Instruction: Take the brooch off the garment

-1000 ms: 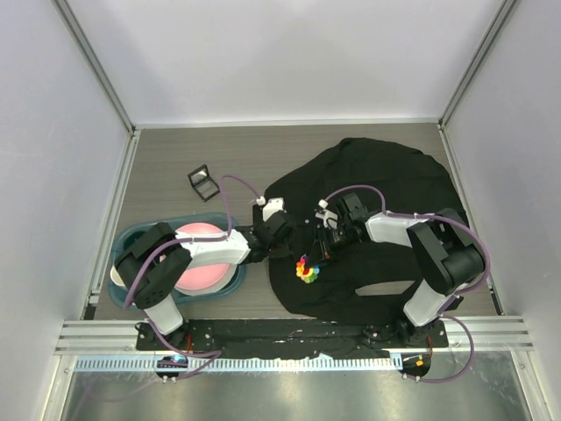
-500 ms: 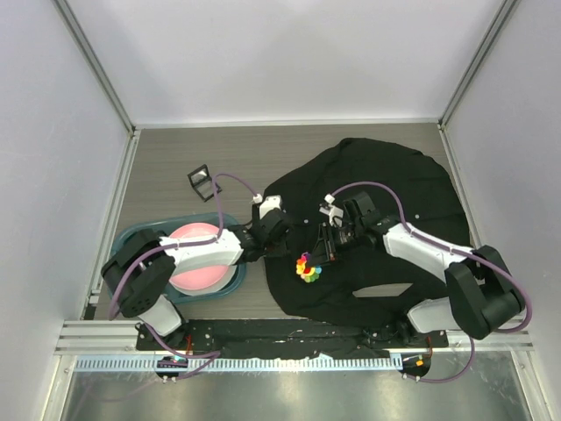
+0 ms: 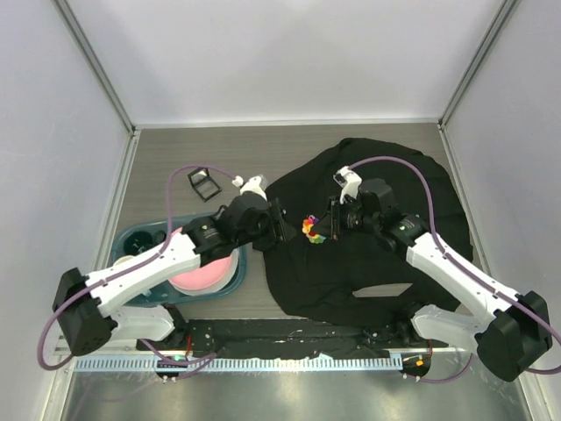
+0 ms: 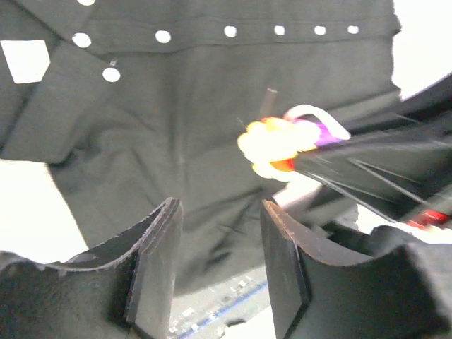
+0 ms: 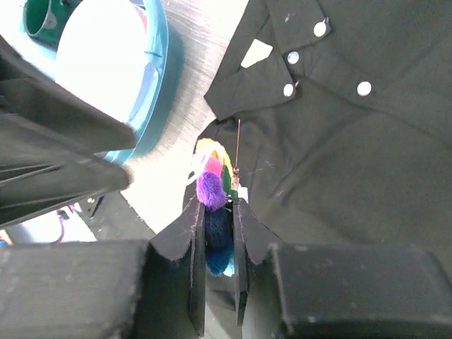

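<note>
Two grippers attend the work. The right gripper is closed narrow on the brooch, clamping its lower petals. The left gripper stands wide with nothing between its jaws, just beside the brooch. The brooch sits over the left part of the shirt, near the collar and the white buttons. Its thin pin shows bare, so it appears free of the cloth. Removal is judged essentially done, with only carrying it clear to the bench left. Brooch: small flower, petals yellow, pink, purple, blue and green; no damage visible.
</note>
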Robot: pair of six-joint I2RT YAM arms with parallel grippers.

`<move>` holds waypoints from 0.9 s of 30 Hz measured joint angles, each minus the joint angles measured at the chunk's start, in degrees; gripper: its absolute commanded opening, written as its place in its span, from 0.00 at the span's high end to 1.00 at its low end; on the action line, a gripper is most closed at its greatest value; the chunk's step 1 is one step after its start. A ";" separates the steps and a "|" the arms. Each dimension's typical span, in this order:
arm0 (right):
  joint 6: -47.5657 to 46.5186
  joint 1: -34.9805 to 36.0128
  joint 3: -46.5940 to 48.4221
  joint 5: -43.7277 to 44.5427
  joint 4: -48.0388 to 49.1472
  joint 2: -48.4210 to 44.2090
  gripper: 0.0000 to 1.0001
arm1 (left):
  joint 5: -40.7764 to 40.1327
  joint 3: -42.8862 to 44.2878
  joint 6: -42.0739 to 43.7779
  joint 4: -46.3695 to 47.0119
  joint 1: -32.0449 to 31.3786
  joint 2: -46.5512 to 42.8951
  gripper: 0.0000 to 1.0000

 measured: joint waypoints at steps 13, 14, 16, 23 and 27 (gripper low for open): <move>-8.07 14.58 -4.15 6.71 15.63 0.31 0.99 | 15.39 -3.04 -24.76 -5.01 9.25 -14.82 0.31; -8.87 15.61 -4.15 7.17 16.39 0.37 0.99 | 16.50 -4.31 -27.23 -4.85 9.99 -15.06 0.31; -11.19 17.97 -4.39 8.55 18.80 0.57 0.99 | 18.53 -5.77 -31.17 -5.03 10.56 -14.60 0.32; -17.33 20.26 -8.13 12.26 24.20 0.59 0.99 | 23.63 -7.13 -37.09 -2.69 12.44 -12.04 0.38; -20.04 21.20 -9.46 13.88 25.51 0.50 0.99 | 24.41 -8.61 -38.80 -0.76 12.76 -11.58 0.39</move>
